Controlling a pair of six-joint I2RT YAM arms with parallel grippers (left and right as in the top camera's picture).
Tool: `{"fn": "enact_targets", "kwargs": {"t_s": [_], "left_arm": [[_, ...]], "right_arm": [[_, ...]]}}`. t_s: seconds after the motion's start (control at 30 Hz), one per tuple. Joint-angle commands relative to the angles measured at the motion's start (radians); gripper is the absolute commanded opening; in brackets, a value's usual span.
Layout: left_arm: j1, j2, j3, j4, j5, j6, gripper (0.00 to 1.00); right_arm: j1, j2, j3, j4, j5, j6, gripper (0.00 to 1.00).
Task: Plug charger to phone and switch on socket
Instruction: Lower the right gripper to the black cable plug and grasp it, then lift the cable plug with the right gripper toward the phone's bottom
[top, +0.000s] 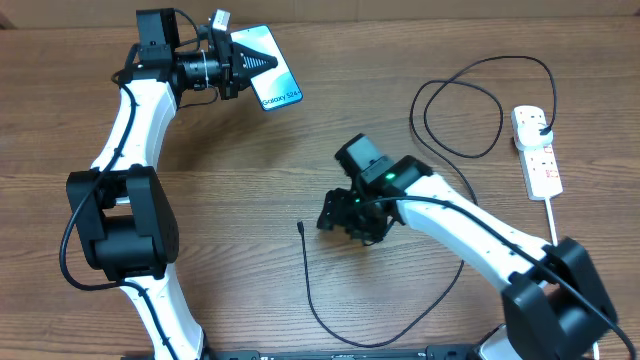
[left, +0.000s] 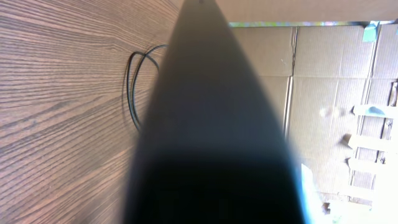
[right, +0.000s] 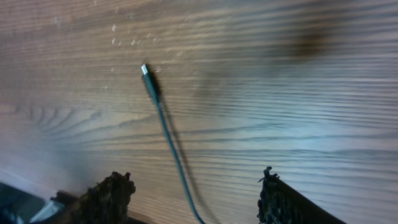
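Observation:
My left gripper (top: 245, 62) is shut on the phone (top: 280, 88), holding it raised at the far left with its blue-teal "Galaxy" screen facing up. In the left wrist view the phone's dark edge (left: 211, 137) fills the middle, blurred. The charger's connector tip (top: 301, 226) lies on the table; its thin black cable (top: 312, 300) runs toward the front edge, then loops back to a black plug (top: 540, 124) in the socket (top: 540, 165), a white power strip at the far right. My right gripper (top: 330, 215) is open, just right of the tip. In the right wrist view the tip (right: 146, 71) lies ahead and the cable passes between the open fingers (right: 193, 199).
A loose loop of the cable (top: 460, 110) lies left of the power strip and also shows in the left wrist view (left: 134, 87). Cardboard boxes (left: 329, 93) stand beyond the table's far edge. The power strip's white cord (top: 550, 215) runs toward the front right.

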Motion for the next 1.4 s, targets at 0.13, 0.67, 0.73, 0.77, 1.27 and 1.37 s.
{"fn": "enact_targets", "kwargs": {"t_s": [0.13, 0.67, 0.73, 0.77, 1.27, 1.37], "left_arm": [[-0.006, -0.001, 0.013, 0.001, 0.048, 0.023, 0.04], [-0.007, -0.001, 0.013, 0.000, 0.052, 0.023, 0.04], [-0.007, -0.001, 0.013, 0.000, 0.055, 0.023, 0.04], [-0.007, -0.001, 0.013, 0.000, 0.055, 0.023, 0.04], [-0.007, -0.001, 0.013, -0.041, 0.055, 0.023, 0.04], [-0.006, -0.001, 0.013, -0.041, 0.055, 0.023, 0.04]], "right_arm": [[0.097, 0.088, 0.021, 0.098, -0.034, 0.047, 0.64], [0.165, 0.187, 0.021, 0.226, 0.032, 0.039, 0.47], [0.165, 0.198, 0.021, 0.241, 0.033, 0.028, 0.47], [0.165, 0.202, 0.021, 0.246, 0.034, 0.028, 0.47], [0.165, 0.246, 0.021, 0.307, 0.062, 0.050, 0.43], [0.165, 0.271, 0.021, 0.310, 0.050, 0.078, 0.38]]}}
